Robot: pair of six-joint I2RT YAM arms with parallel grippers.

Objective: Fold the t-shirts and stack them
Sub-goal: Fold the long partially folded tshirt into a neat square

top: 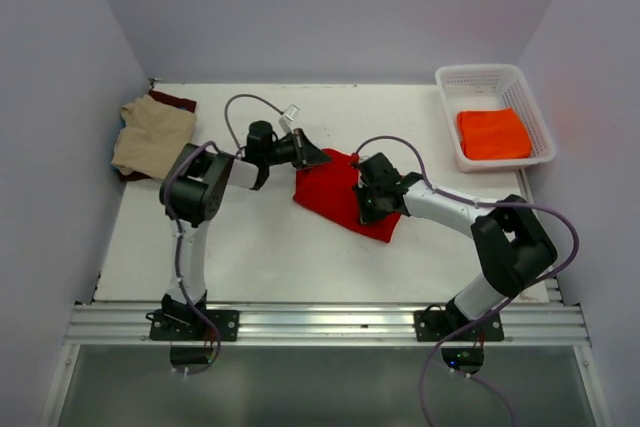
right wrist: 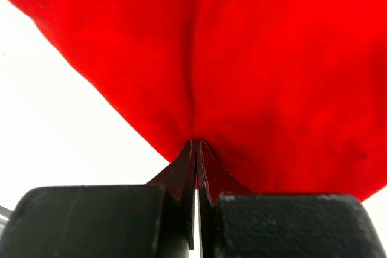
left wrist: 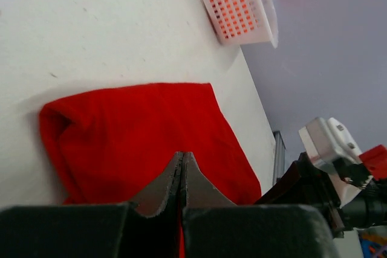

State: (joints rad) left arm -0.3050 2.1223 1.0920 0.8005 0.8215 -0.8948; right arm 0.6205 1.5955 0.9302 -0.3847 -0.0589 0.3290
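Red tee (top: 325, 197): soft matt cloth, smooth, light creases. Tan tee (top: 152, 135) and orange tee (top: 493, 133): same matt cloth. Basket (top: 478, 77): white plastic mesh, slight sheen. Desk (top: 250, 247): white, matt, faint specks. Left end effector (left wrist: 182, 156) and right end effector (right wrist: 196, 144): matt black, grainy, looks plastic. Front rail (top: 330, 322): brushed metal.

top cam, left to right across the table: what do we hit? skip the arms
tan t-shirt → red t-shirt → white basket with the orange t-shirt inside. The maroon t-shirt peeks out from under the tan one, so it is left unordered.
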